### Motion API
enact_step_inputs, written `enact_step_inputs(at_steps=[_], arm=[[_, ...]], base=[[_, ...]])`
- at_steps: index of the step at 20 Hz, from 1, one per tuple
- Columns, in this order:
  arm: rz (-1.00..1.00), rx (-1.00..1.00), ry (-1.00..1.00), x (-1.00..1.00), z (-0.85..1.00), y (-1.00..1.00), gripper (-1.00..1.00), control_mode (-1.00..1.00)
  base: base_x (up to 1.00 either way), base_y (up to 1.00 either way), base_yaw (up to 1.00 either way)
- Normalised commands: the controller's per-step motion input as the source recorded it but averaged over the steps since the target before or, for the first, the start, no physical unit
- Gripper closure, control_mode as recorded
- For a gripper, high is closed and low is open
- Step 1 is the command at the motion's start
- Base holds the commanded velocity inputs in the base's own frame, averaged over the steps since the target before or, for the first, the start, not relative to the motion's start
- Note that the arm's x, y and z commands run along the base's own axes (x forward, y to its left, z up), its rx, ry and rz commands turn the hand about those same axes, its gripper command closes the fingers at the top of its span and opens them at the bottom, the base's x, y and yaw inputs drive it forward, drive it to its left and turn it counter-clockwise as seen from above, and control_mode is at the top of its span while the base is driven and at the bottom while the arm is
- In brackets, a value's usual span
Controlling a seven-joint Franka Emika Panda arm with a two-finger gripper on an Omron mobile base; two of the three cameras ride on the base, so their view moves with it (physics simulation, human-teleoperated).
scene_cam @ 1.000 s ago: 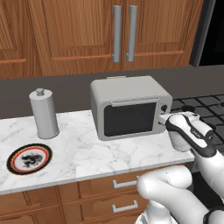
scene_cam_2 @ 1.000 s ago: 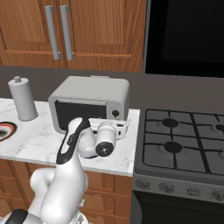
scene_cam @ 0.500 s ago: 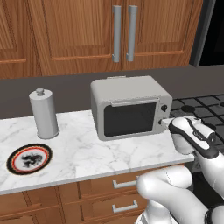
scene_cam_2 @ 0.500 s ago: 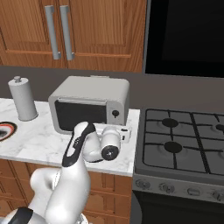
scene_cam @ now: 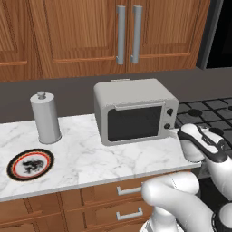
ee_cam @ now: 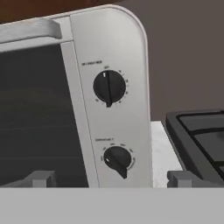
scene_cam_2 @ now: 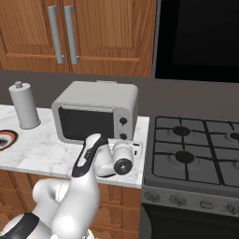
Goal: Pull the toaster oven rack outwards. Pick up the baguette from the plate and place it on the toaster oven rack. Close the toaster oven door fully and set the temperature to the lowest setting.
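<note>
The gripper (ee_cam: 109, 178), fingers spread open, has drawn back a little from the oven (scene_cam: 135, 114), now hovering at its 4 o'clock before two dark knobs (ee_cam: 109, 86), door (scene_cam: 134, 123) shut, plate (scene_cam: 30, 164) bare far left.

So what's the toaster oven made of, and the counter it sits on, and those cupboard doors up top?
The toaster oven looks like light-grey painted metal, smooth and matte, with a dark glass-like door and black, probably plastic knobs. The counter looks like polished white marble, going by its grey veins, though it could be imitation. The cupboard doors look like brown wood with visible grain and grey metal-looking handles.
</note>
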Motion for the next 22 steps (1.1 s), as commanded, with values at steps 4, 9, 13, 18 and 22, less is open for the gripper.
enact_step_inputs(at_steps=[4, 9, 13, 18, 22], arm=[[0.00, -0.03, 0.00, 0.16, -0.07, 0.03, -1.00, -1.00], [-0.01, -0.18, -0.05, 0.25, -0.13, 0.03, -1.00, -1.00], [-0.02, -0.19, -0.01, 0.05, -0.34, 0.01, -1.00, -1.00], [-0.05, -0.22, -0.05, 0.00, -0.27, 0.13, -1.00, -1.00], [-0.06, -0.14, -0.01, 0.01, 0.00, 0.22, -1.00, -1.00]], base=[[0.00, 0.00, 0.00], [0.00, 0.00, 0.00], [0.00, 0.00, 0.00], [0.00, 0.00, 0.00], [0.00, 0.00, 0.00]])
